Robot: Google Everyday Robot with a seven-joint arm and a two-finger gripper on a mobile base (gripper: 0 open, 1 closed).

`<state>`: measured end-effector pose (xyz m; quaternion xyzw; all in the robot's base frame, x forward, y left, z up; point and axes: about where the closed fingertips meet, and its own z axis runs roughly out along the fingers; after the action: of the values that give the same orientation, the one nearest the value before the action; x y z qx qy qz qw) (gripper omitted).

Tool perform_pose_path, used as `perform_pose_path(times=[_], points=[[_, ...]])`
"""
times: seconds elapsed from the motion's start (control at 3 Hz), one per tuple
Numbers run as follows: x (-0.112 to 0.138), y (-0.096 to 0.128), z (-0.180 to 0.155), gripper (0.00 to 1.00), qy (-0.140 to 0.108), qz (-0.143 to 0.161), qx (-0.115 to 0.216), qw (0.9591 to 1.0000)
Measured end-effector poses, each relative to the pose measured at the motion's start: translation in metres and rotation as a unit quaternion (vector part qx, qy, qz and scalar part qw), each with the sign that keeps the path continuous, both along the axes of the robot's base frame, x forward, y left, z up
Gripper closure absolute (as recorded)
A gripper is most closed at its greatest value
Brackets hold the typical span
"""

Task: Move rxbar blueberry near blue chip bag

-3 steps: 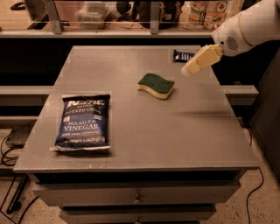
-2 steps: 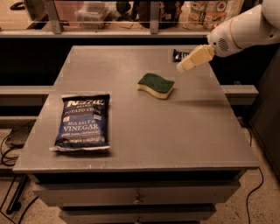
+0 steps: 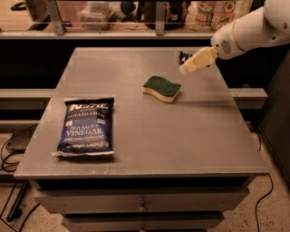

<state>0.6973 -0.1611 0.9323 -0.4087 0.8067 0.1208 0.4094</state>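
Note:
The blue chip bag (image 3: pixel 86 127) lies flat near the table's front left, its "Sea Salt & Vinegar" lettering facing up. The rxbar blueberry (image 3: pixel 184 56) is a small dark blue wrapper at the table's far right edge, mostly hidden behind the gripper. The gripper (image 3: pixel 186 68), cream coloured on a white arm coming in from the upper right, hovers in front of the bar, pointing down and left.
A green-and-yellow sponge (image 3: pixel 162 88) lies right of the table's middle, just below and left of the gripper. The grey table (image 3: pixel 181 136) has drawers in front. A shelf with containers (image 3: pixel 213 11) runs behind it.
The gripper has moved left and back across the table's far right, ending in front of the rxbar. The chip bag and sponge have not moved.

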Motion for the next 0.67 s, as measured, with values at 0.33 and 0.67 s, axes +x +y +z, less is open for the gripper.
perform_pose_path(times=[0.33,0.67], points=[[0.023,0.007,-0.016,0.00,0.009,-0.023,0.034,0.9991],[0.052,0.009,-0.029,0.00,0.005,-0.052,0.073,0.9960]])
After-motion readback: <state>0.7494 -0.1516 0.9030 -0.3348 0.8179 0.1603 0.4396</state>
